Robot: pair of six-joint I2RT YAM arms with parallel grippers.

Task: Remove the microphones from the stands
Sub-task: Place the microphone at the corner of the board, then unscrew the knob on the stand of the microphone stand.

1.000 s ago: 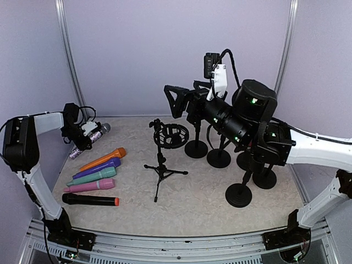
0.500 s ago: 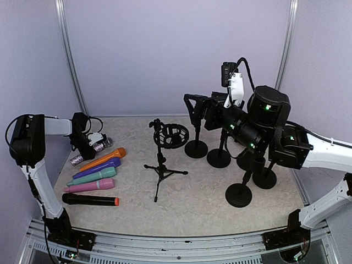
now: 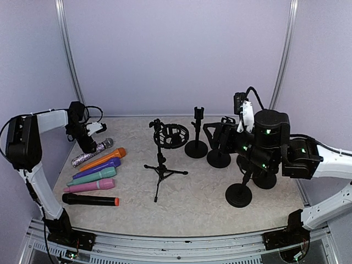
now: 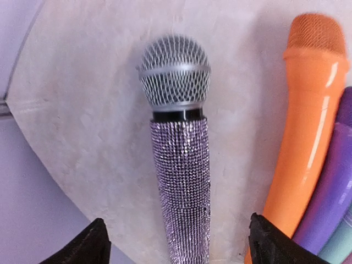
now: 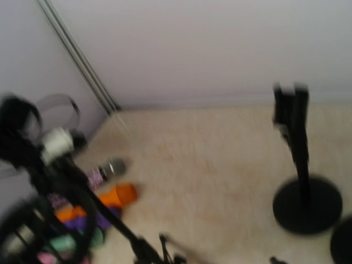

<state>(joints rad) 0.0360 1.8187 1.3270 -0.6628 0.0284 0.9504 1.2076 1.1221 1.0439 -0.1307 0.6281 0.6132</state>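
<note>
Danger is a careless brush rolling the glitter microphone [image 4: 179,165], which lies on the table [image 4: 82,110] just beside the orange microphone [image 4: 305,110] under the wide-open, empty left gripper [image 4: 176,247]; right gripper [image 3: 219,136] I cannot tell

Bench [image 3: 192,212] is a beige speckled top. Down its left side six mics lie flat in a loose row: glittery mic [image 4: 180,165] at the back, then orange mic [image 3: 102,159], purple mic [image 3: 97,168], teal mic [image 3: 92,176], pink mic [image 3: 89,186] and black mic [image 3: 91,201] nearest. The tripod stand [image 3: 163,169] stands mid-bench, with several round-base stands [image 3: 196,149] clustered on the right.
</note>
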